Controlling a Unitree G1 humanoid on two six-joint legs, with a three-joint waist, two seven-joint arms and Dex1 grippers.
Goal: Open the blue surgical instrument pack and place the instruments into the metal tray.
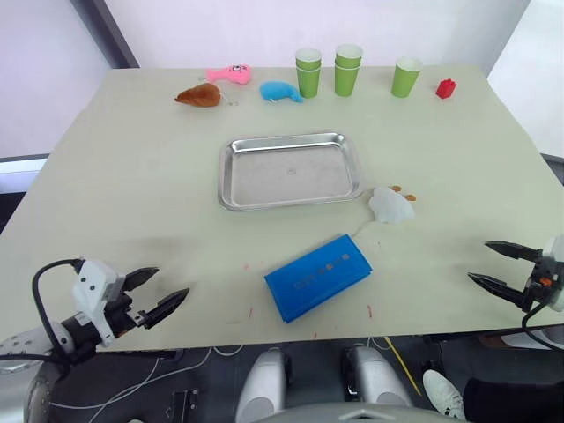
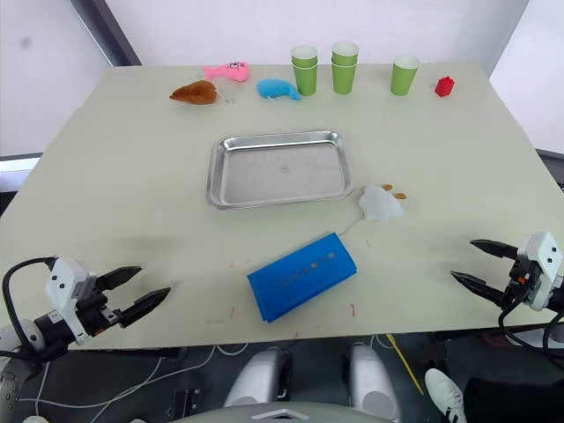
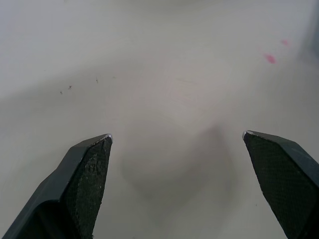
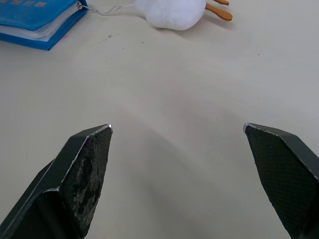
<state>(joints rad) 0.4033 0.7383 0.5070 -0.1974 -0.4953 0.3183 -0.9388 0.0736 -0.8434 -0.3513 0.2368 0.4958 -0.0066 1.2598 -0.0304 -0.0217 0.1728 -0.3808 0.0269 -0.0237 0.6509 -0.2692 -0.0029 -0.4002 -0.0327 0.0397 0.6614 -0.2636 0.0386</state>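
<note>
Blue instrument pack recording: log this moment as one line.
blue surgical instrument pack: closed, on table | metal tray: empty | left gripper: open, idle | right gripper: open, idle

Your left gripper (image 1: 157,291) hangs low at the near left, fingers spread wide and pointing inward toward the middle. Your right gripper (image 1: 492,266) sits at the near right, fingers likewise parted, pointing inward.
</note>
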